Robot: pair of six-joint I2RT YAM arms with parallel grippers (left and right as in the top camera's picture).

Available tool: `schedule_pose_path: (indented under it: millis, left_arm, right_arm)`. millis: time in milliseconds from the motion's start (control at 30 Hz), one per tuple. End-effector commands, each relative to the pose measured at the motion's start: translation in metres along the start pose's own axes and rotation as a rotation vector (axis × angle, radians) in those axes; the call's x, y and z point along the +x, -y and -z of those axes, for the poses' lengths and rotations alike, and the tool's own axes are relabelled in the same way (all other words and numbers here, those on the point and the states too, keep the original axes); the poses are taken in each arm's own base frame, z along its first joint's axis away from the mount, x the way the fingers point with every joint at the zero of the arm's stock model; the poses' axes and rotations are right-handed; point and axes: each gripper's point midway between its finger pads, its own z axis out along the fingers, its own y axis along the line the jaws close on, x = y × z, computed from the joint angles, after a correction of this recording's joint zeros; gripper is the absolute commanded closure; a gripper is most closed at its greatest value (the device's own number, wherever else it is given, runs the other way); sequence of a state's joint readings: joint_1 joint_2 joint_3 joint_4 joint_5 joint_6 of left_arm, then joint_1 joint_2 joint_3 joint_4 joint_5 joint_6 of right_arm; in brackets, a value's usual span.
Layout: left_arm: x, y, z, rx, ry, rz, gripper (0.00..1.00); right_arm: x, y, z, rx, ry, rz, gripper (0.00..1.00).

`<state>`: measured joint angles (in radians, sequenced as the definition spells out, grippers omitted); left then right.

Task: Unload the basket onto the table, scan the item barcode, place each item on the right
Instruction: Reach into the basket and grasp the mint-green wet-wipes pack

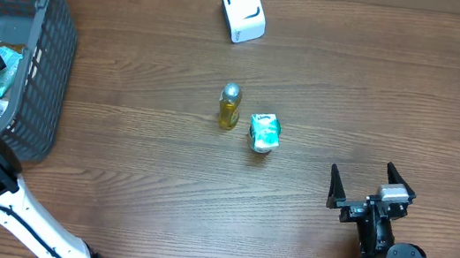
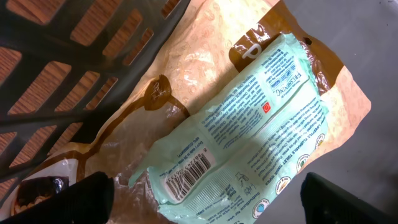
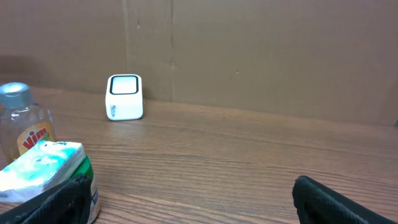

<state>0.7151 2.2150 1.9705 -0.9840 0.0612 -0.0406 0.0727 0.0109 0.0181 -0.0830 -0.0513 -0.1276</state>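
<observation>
A grey mesh basket (image 1: pixel 49 52) stands around my left claw (image 2: pixel 208 202), its dark wall up and left of it. Under that claw lies a tan and brown bag (image 2: pixel 199 56). The wooden desk (image 1: pixel 287 235) spreads ahead of my right claw (image 1: pixel 371 185), up to a cardboard wall (image 3: pixel 249 50).

The wooden table (image 1: pixel 158 200) bore a grey basket (image 1: pixel 53 52) at its left edge, a white barcode scanner (image 1: pixel 243 10) far back, and mid-table a yellow bottle (image 1: pixel 229 107) just beside a green tissue pack (image 1: pixel 264 133).
</observation>
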Motion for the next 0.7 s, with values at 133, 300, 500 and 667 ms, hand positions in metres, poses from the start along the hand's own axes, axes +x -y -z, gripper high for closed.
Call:
schedule_pose_path:
  millis: [133,300,500,667]
  left_arm:
    - [0.018,-0.002,-0.033,0.014,-0.083,-0.009,0.18]
    - [0.023,-0.002,-0.042,0.013,-0.106,-0.007,0.36]
    - [0.021,-0.002,-0.036,0.013,-0.097,-0.008,0.63]
    - [0.006,0.001,-0.009,0.016,-0.033,-0.012,0.85]
  right_arm:
    - [0.003,0.002,0.0,0.008,-0.001,0.001,0.0]
    - [0.003,0.002,0.0,0.008,-0.001,0.001,0.0]
    - [0.003,0.002,0.0,0.008,-0.001,0.001,0.0]
    - [0.003,0.002,0.0,0.008,-0.001,0.001,0.0]
